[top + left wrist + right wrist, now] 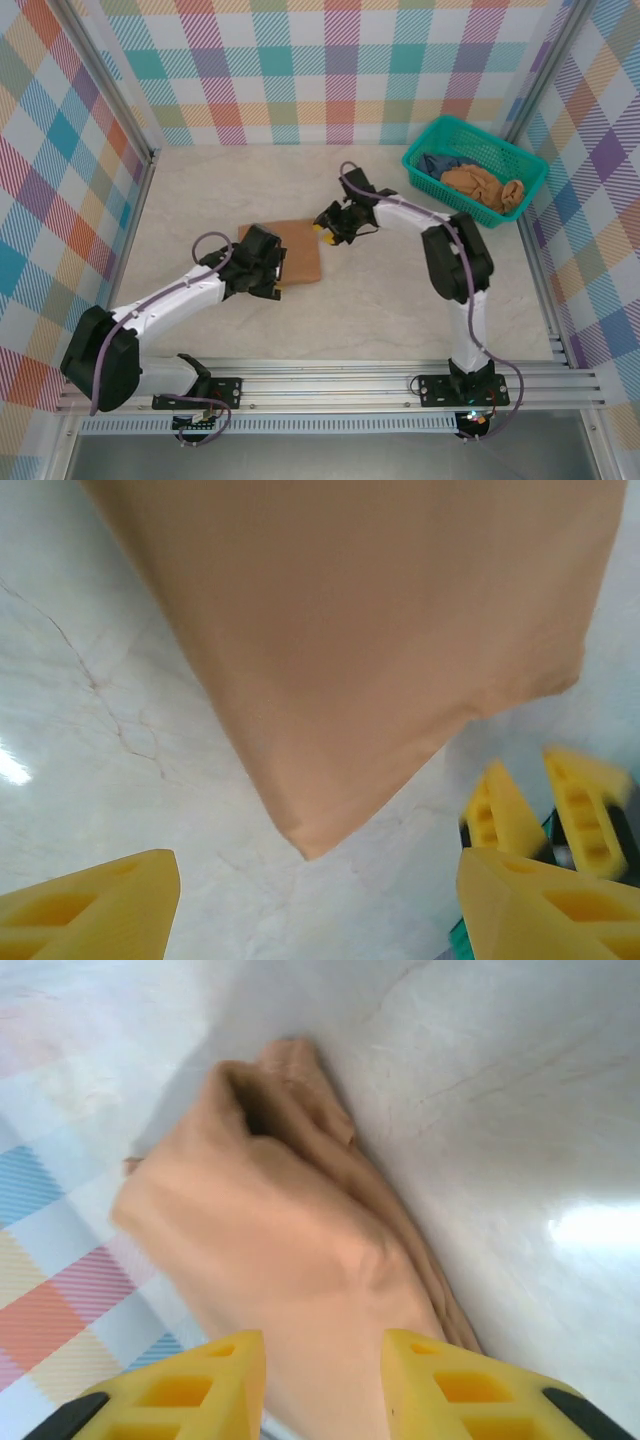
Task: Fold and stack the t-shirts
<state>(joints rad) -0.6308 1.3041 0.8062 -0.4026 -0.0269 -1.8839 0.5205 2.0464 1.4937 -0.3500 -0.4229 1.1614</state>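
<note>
The folded shirt [300, 250] lies flat in the middle of the table [200, 190]; more shirts [480, 182] wait in the basket [420, 140] at the far right. To end this fold well, both arms should rise straight up, so no edge is dragged. The left gripper [320, 880] stands wide, holding nothing, by the near corner. The right gripper [325, 1355] is narrow with no cloth between its fingers [450, 1390].

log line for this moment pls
shirt: folded on table; left gripper: open at its corner; right gripper: no cloth between fingers; basket: more clothes
</note>
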